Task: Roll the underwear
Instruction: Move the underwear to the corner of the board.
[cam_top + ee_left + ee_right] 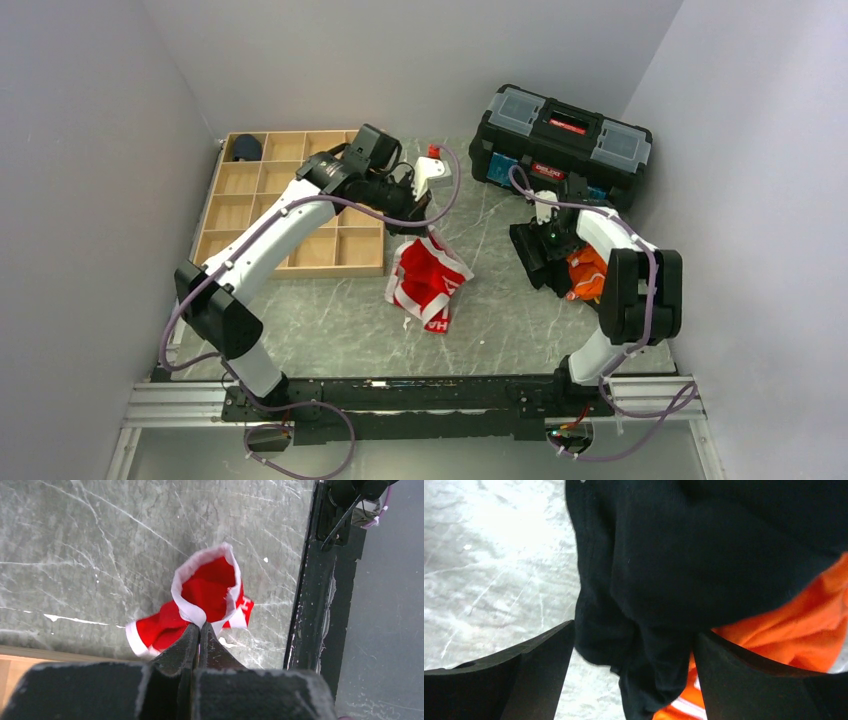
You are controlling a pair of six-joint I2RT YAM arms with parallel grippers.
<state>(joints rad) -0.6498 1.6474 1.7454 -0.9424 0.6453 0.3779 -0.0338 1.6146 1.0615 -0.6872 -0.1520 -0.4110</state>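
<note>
My left gripper is clamped tight on the white trim of the underwear, jaws pressed together with only the hem between them. From that pinch the red fabric hangs down and away toward the near edge of the table. In the top view its long axis runs far to near, leaning a little right. Its low end lies crumpled on the marble about mid-table, just right of the wooden tray. My right gripper stands spread wide, holding nothing, over the black cloth and the orange cloth, well apart to the right. So I judge the left arm owns the next move: lay the garment flat along that axis before any rolling.
</note>
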